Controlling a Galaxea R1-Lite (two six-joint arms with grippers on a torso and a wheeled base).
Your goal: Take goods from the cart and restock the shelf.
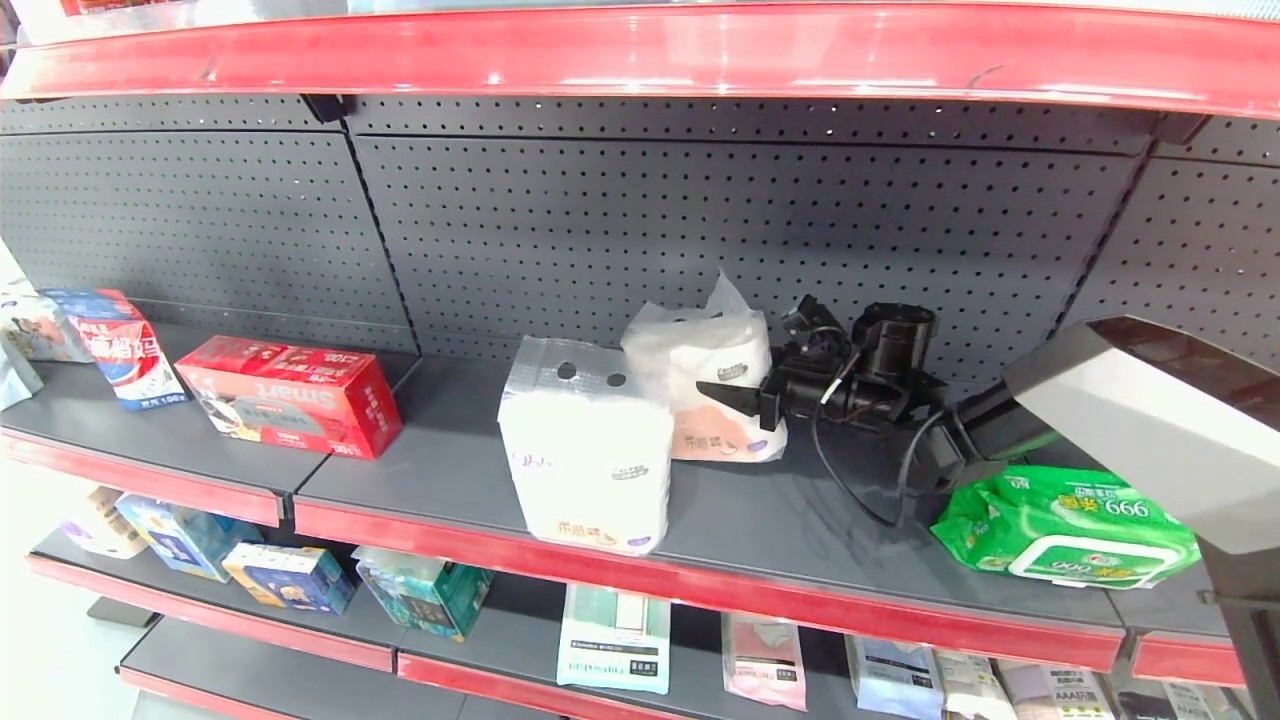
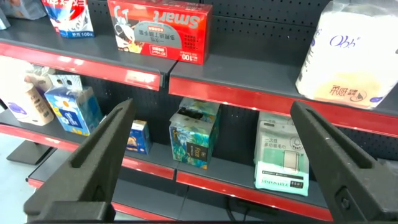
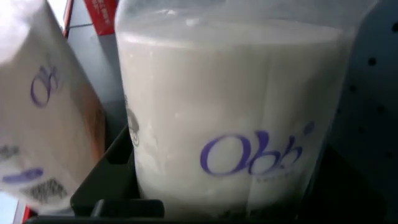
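Observation:
One white tissue pack stands on the grey shelf (image 1: 440,450); a second is in the air, held by my right gripper. The front pack (image 1: 590,450) (image 2: 345,56) (image 3: 37,106) is near the red shelf edge. The rear pack (image 1: 700,350) (image 3: 236,118) is held tilted a little above the shelf by the pegboard, with my right gripper (image 1: 745,372) shut around it from the right; one finger (image 1: 725,395) crosses its front, the other is hidden behind it. My left gripper (image 2: 205,168) is open with nothing in it, out in front of the lower shelves.
A red box (image 1: 290,395) (image 2: 158,28) and a blue-and-white pack (image 1: 125,350) sit left on the shelf. A green wipes pack (image 1: 1065,525) lies at the right. The lower shelves hold several boxes and pouches, such as a teal box (image 2: 196,134).

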